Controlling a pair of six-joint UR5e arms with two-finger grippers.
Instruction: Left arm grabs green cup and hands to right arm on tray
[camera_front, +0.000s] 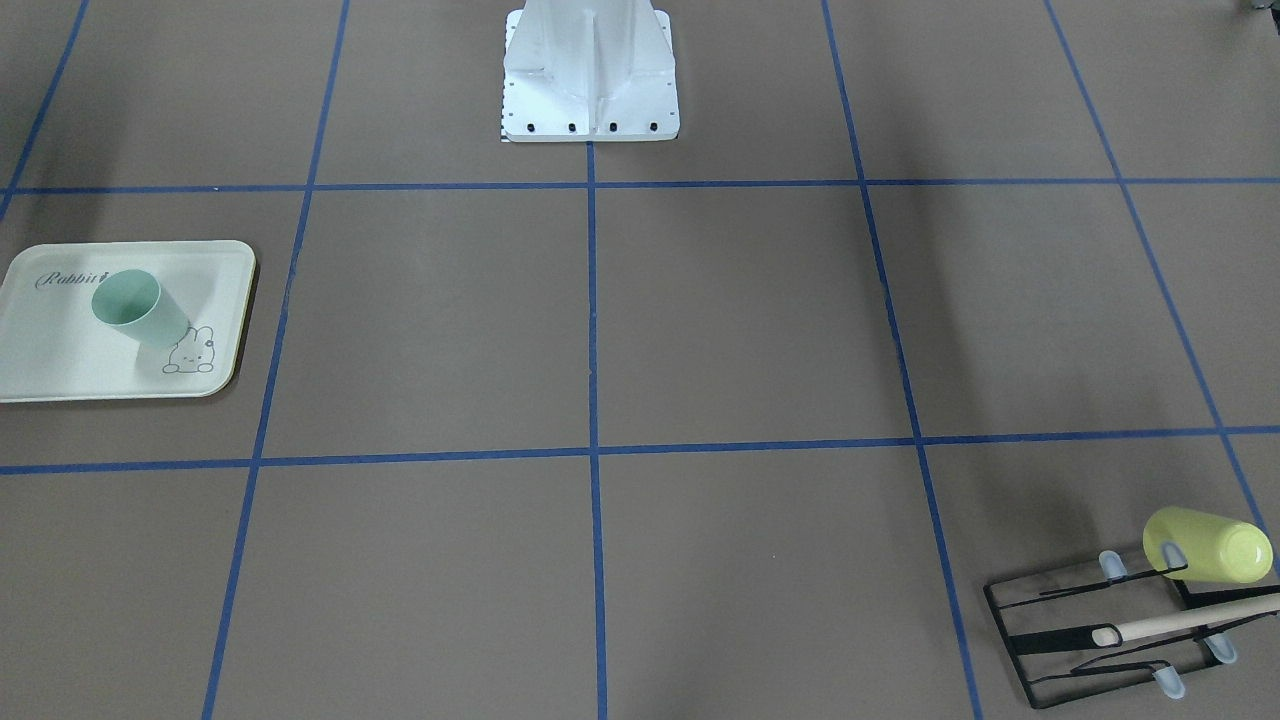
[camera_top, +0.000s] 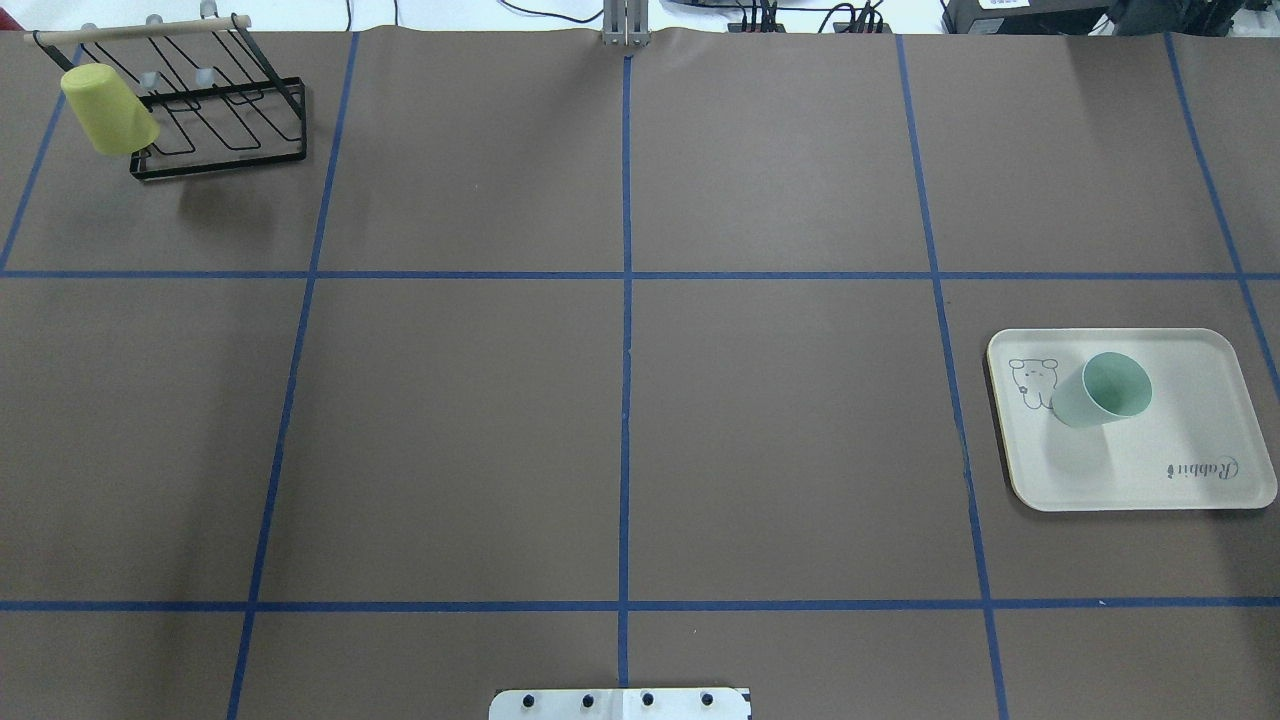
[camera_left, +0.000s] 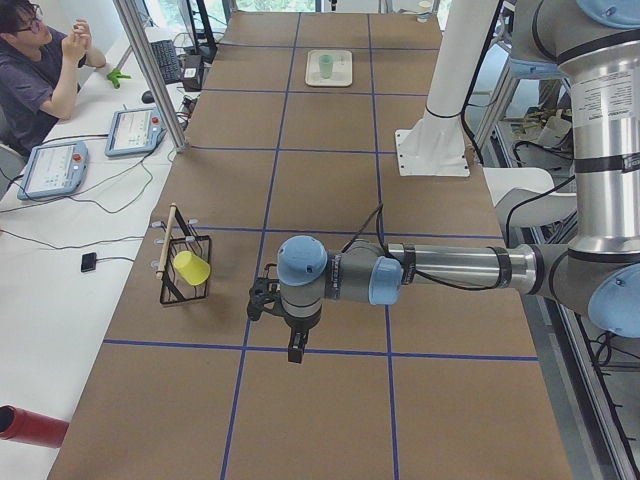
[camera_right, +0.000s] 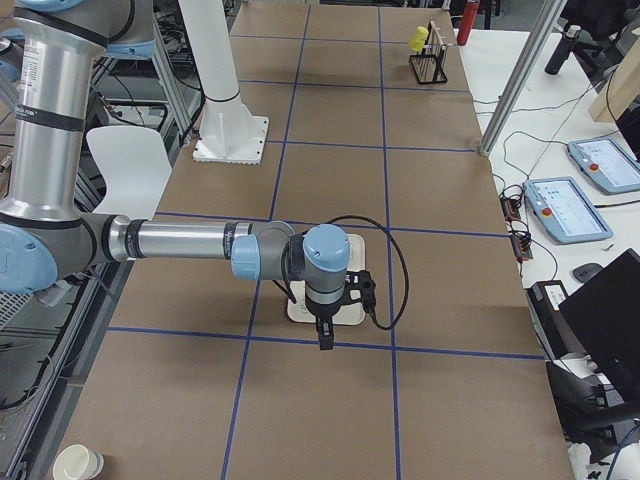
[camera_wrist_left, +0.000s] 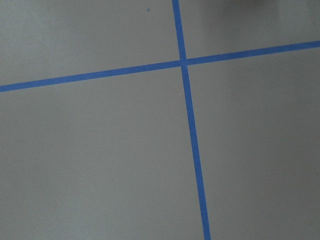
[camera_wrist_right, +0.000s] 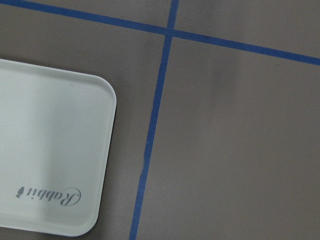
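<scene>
Green cup (camera_top: 1100, 392) on tray (camera_top: 1200, 410) nr edge; L end effector (camera_left: 297, 352), R end effector (camera_right: 323, 338) state unclear.

Yellow-green cup (camera_top: 108, 110) hung tilted on black wire rack (camera_top: 218, 165) at desk (camera_top: 460, 420) corner. Wooden rod (camera_top: 130, 28) ran along rack top. Blue tape gridded desk. Seated operator (camera_left: 40, 70) near two tablets (camera_left: 140, 130).
</scene>
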